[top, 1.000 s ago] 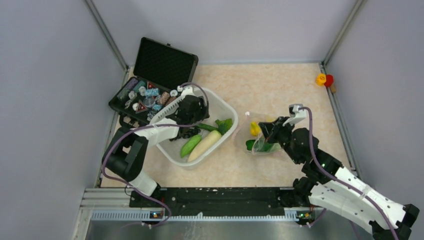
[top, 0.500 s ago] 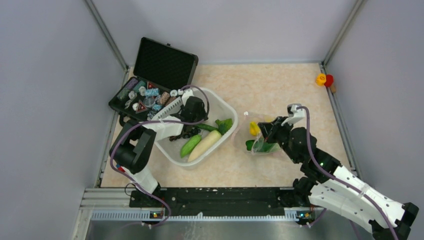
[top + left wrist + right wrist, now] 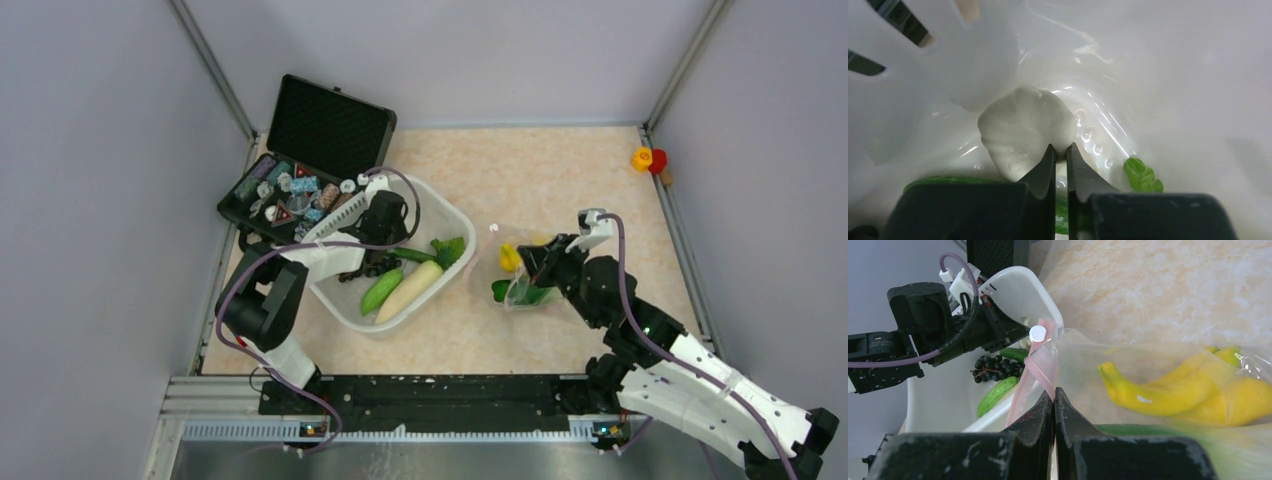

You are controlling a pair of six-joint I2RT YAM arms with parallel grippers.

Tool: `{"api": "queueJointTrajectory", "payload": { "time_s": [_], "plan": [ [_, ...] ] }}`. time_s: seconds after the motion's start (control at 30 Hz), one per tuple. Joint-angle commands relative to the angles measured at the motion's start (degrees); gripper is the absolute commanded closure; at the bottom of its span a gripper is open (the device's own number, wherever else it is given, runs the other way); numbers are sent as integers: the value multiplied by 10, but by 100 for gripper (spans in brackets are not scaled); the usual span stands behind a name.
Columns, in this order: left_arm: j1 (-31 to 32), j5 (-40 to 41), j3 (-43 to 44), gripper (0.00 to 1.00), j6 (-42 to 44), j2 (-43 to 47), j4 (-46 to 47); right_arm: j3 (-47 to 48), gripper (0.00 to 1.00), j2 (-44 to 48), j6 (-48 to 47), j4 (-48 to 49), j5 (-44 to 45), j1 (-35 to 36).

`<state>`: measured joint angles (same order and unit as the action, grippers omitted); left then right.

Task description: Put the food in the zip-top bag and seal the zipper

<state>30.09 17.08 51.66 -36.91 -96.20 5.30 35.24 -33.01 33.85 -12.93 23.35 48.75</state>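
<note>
**Beige table (image 3: 560,170): both arms reaching, jaws closed**

Left arm (image 3: 320,255), elbow bent, slants toward 2 o'clock into tub (image 3: 445,210). Left gripper (image 3: 1058,150) is shut beside a white lump in tub. Right arm (image 3: 660,350) stretches toward 10 o'clock. Right gripper (image 3: 1054,392) clamps zipper (image 3: 1040,365) of bag (image 3: 1088,347), which sits at 3 o'clock from tub with pepper (image 3: 1158,395) inside.
</note>
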Motion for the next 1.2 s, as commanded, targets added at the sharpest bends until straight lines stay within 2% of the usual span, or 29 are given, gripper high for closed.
{"api": "queueJointTrajectory", "payload": {
  "time_s": [0.0, 0.2, 0.37, 0.63, 0.97, 1.17],
  "plan": [
    [-4, 9, -2, 99, 29, 32, 0, 8, 100, 8, 7, 8, 13, 7],
    [-3, 10, 1, 100, 40, 43, -5, 5, 100, 11, 9, 7, 11, 6],
    [-3, -14, -2, 100, 58, 96, -9, 4, 100, 14, 10, 8, 13, 6],
    [-3, -79, -5, 100, 112, 208, -10, 3, 100, 14, 11, 13, 11, 6],
    [1, -202, -35, 100, 97, 310, 2, 1, 100, 1, 21, 33, 28, 6],
    [10, -253, -22, 100, 98, 333, 0, 1, 100, -7, 30, 32, 30, 6]
  ]
}}
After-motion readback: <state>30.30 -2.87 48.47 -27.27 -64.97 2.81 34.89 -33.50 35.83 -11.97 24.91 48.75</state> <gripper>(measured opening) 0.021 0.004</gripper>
